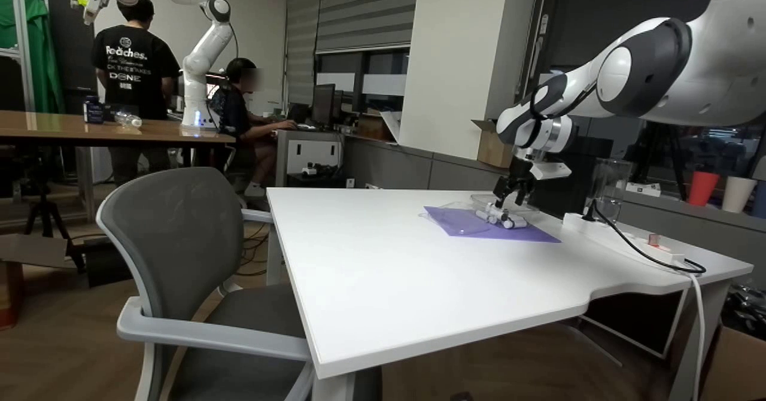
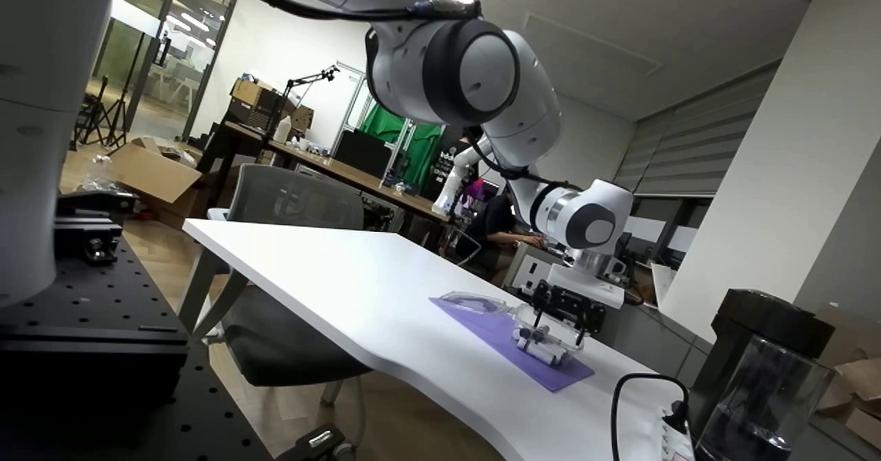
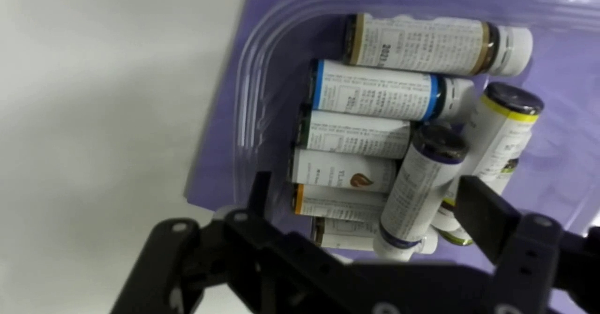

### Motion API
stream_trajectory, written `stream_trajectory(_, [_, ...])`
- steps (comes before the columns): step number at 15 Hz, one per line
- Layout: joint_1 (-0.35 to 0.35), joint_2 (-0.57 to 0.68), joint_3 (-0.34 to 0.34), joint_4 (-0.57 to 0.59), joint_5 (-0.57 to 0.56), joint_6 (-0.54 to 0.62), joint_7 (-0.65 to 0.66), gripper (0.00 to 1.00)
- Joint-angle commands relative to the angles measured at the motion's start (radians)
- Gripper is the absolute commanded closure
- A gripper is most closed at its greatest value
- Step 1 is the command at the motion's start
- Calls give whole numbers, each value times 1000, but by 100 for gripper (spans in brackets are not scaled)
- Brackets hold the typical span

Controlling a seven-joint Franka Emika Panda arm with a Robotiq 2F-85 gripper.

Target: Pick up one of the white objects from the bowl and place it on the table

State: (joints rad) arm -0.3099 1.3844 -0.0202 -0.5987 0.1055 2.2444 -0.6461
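Bottles (image 3: 361, 133) with white labels lie heaped in a clear bowl (image 3: 246, 117), which stands on a purple sheet (image 3: 211, 183) on the table (image 1: 389, 269). Most of those in view form a row; the purple-banded bottle (image 3: 417, 192) rests aslant across the ends of several, its dark end and white cap both in sight. The gripper (image 3: 365, 185) hangs low at the bowl in both exterior views, jaws parted wide and holding nothing; whether it reaches below the bowl's edge cannot be told. Being uppermost, the purple-banded bottle looks the likeliest pick, though the task names no particular one. It should prove stiff and fairly light; the dark, shiny end suggests glass, so a firm but measured squeeze seems wise. A smooth round body may roll or slip, and the label ought to give better purchase than the glossy end or the cap. The best hold is probably across the middle of the label, one jaw on each long side; as the bottle lies a little askew to them, a small turn would square the grip. The yellow-banded bottle (image 3: 494, 136) lies close along one side, touching or nearly so, and could foul a jaw or be pinched too. Caught near an end, the chosen bottle would likely tip while clearing the bowl.
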Motion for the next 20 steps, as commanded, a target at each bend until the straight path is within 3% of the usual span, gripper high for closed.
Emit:
stream_trajectory(1, [2,39,2,57,8,-24,35,0])
stream_trajectory(4, [1,44,-1,60,7,-24,38,0])
stream_trajectory(5, [1,45,-2,61,6,-21,35,25])
stream_trajectory(6, [1,45,-2,62,6,-19,35,27])
stream_trajectory(16, [5,41,1,63,17,-23,37,96])
stream_trajectory(20, [17,8,-10,60,11,-37,66,93])
